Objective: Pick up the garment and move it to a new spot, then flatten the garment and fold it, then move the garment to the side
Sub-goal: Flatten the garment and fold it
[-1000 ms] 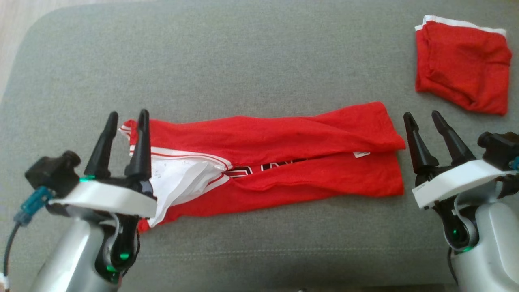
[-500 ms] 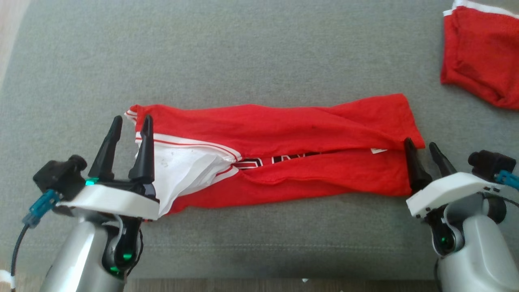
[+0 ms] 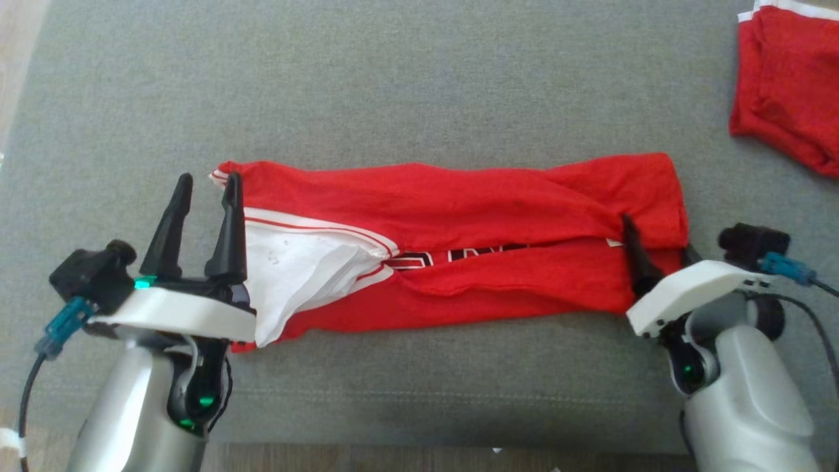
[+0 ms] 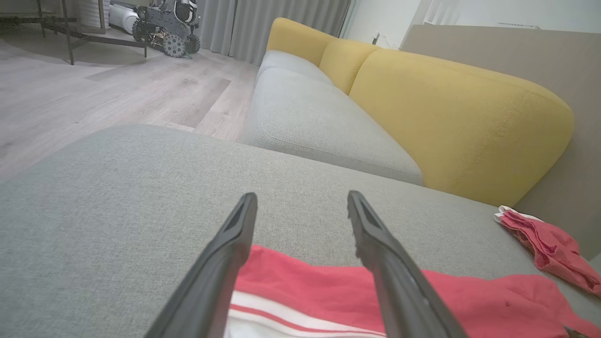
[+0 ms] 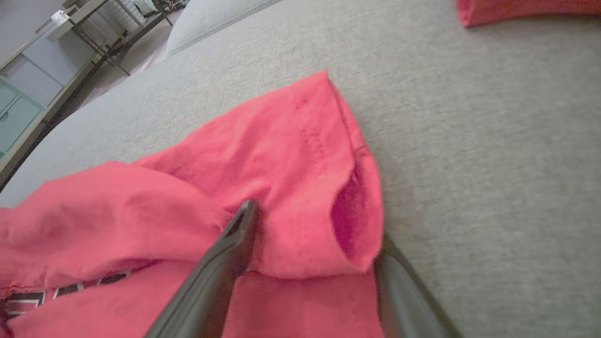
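Observation:
The garment (image 3: 459, 210) is red with white trim and a white inside, and it lies as a long folded strip across the grey cushion (image 3: 393, 85). My left gripper (image 3: 208, 180) stands open at the strip's left end, its fingers over the white-trimmed edge (image 4: 300, 281). At the right end my right gripper (image 3: 655, 233) is open. One finger (image 5: 235, 239) lies on top of the red cloth (image 5: 291, 155), and the other finger (image 5: 394, 272) is tucked under the hem's corner flap.
A second red garment (image 3: 793, 85) lies bunched at the cushion's far right corner (image 4: 549, 249). A yellow sofa back (image 4: 450, 117) and another grey seat stand beyond. Wood floor (image 4: 94, 94) lies to the left, where a wheeled machine (image 4: 164, 23) is parked.
My right gripper has moved left from beside the garment onto its right end, straddling the hem. The left gripper stays at the left end. The head camera has shifted slightly.

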Tool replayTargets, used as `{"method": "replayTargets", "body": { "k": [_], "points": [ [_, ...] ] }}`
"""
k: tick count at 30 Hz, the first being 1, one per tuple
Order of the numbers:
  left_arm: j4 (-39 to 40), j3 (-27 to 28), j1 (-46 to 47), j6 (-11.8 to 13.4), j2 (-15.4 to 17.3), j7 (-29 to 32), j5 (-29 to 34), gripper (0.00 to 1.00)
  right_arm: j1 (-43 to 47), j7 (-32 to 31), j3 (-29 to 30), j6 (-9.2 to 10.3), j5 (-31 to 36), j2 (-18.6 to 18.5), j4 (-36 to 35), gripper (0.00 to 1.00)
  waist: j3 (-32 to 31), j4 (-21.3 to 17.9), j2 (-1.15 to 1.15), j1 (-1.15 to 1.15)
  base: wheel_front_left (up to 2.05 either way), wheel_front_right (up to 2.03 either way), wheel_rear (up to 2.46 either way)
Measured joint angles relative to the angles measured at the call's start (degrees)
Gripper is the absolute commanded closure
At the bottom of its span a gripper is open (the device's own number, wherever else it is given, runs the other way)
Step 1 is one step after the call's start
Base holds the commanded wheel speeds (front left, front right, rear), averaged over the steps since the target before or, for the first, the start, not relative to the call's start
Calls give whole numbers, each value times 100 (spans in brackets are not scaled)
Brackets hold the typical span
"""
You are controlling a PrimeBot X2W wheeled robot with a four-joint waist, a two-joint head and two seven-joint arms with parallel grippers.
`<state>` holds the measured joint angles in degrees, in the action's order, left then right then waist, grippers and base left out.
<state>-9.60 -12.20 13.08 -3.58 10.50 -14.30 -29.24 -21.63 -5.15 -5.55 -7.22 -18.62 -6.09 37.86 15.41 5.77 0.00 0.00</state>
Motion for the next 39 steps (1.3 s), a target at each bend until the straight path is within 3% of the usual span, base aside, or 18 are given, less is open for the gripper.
{"method": "replayTargets", "body": {
  "k": [8,9,10,11,21,34,39],
  "points": [
    [-76,127,0,-116,-144,0,115,0,-19,-210,-307,0,-213,-48,27,0,-30,18,0,0,0,0,0],
    [-76,127,0,-116,-144,0,115,0,-19,-210,-307,0,-213,-48,27,15,-30,18,0,0,0,0,0],
    [-89,149,0,-153,-156,0,137,0,-26,-231,-316,1,-234,-66,41,83,-33,24,0,0,0,0,0],
    [-91,167,0,-154,-167,0,142,0,-34,-232,-327,0,-244,-79,59,100,-37,30,0,0,0,0,0],
    [-132,335,-1,-249,-194,0,202,0,-109,-172,-293,-8,-203,-204,221,100,-56,17,0,0,0,0,0],
    [-125,513,-4,-260,-288,0,315,0,-340,-450,1474,-57,1418,-604,201,100,-79,-117,0,0,0,0,0],
    [-125,526,-3,-305,-344,0,344,0,-354,-612,1714,-49,1844,-591,-107,100,-69,-126,0,0,0,0,0]
  ]
}}
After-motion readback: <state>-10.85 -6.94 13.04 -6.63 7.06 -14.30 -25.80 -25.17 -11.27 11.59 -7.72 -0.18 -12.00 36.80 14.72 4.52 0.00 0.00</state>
